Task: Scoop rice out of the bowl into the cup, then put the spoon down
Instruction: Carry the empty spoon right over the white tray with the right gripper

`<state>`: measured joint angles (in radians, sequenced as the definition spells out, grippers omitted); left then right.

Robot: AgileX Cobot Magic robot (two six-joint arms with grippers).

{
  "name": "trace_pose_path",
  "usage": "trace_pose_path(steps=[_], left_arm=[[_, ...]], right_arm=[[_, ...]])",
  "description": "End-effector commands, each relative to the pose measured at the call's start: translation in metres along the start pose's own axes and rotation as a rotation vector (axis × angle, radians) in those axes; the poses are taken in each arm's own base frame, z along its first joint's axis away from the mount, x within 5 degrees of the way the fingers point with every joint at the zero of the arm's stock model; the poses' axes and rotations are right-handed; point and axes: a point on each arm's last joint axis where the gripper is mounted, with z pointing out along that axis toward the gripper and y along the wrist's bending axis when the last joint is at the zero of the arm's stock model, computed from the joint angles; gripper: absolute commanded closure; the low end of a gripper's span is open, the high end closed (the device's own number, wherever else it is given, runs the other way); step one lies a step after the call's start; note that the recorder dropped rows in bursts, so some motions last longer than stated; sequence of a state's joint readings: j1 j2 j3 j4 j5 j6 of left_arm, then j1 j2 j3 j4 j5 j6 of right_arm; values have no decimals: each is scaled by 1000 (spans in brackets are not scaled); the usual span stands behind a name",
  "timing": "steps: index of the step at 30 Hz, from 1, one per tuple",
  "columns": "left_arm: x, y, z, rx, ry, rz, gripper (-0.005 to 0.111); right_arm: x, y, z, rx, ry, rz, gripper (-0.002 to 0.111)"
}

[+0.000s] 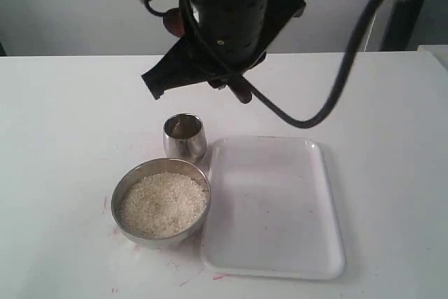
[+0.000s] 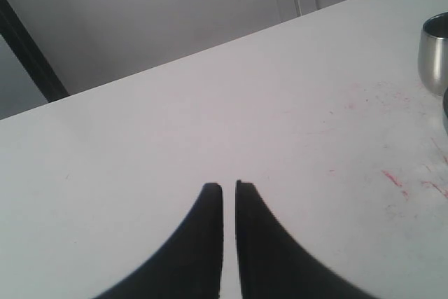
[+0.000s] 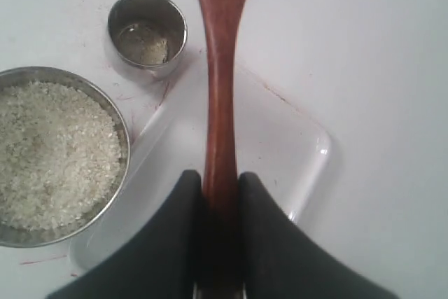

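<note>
Exterior high, left wrist low, right wrist overhead, all share cup point(image 1: 185, 136)

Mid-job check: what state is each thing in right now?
Bowl: upright, full of rice.
Cup: upright, nearly empty.
Spoon: held aloft by its handle, scoop end out of view.
Right tool: shut on spoon.
Left tool: slightly open, holding nothing.
Tray: lying flat, bare.

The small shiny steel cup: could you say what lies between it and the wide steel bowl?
Only bare white table with faint red marks, shown in the right wrist view.
</note>
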<state>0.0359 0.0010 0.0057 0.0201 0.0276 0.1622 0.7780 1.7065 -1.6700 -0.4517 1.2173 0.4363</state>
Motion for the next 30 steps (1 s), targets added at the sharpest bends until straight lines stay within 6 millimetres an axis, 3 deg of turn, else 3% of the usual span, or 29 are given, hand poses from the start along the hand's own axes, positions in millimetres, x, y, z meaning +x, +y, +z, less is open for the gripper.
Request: trace_pose_path(steps=[1, 6, 7, 14, 19, 23, 26, 30], left_arm=[[-3, 0, 0, -1, -13, -13, 92], [-3, 0, 0, -1, -13, -13, 92], [-3, 0, 0, -1, -13, -13, 92], [-3, 0, 0, -1, -13, -13, 92], [-3, 0, 0, -1, -13, -13, 92], [-3, 0, 0, -1, -13, -13, 92], [-3, 0, 0, -1, -13, -13, 92], [-3, 0, 0, -1, -13, -13, 92]], right_arm=[[18, -9, -9, 1, 20, 101, 108], [55, -16, -8, 7, 98, 289, 108], [71, -17, -6, 2, 141, 332, 108], [107, -8, 11, -71, 225, 419, 108], [99, -5, 14, -126, 136, 437, 108], [70, -23, 25, -130, 79, 537, 108], [59, -34, 43, -61, 143, 541, 108], [62, -27, 71, -20, 227, 518, 108]])
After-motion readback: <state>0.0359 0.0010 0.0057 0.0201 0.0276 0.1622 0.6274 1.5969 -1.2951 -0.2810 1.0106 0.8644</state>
